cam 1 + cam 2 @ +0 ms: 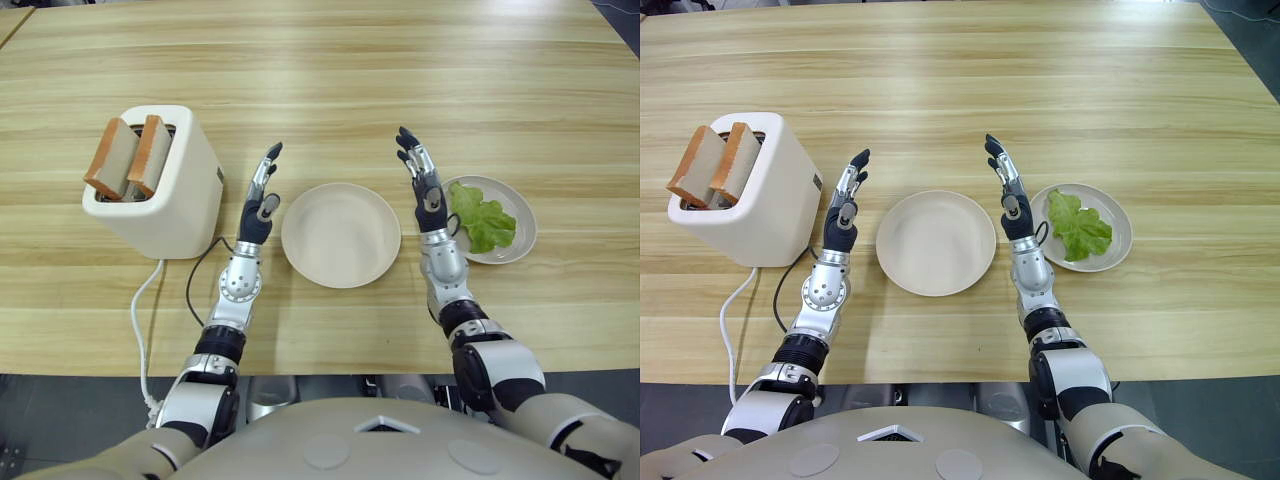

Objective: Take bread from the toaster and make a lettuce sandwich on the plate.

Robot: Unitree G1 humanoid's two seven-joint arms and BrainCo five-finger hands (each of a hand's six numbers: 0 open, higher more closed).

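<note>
Risk sits mostly at the toaster (175,205): its two bread (128,158) slices lean close together, so pinching one may drag the other out or tip the box. My left hand (258,205) is between toaster and plate (340,235), fingers straight and empty; the cord (145,310) by that forearm could snag. My right hand (425,180), likewise spread and empty, is between plate and the dish (522,205) of lettuce (482,220), limp enough to slip. Table (400,70) is pale planked wood, with dark floor past its corner.
</note>
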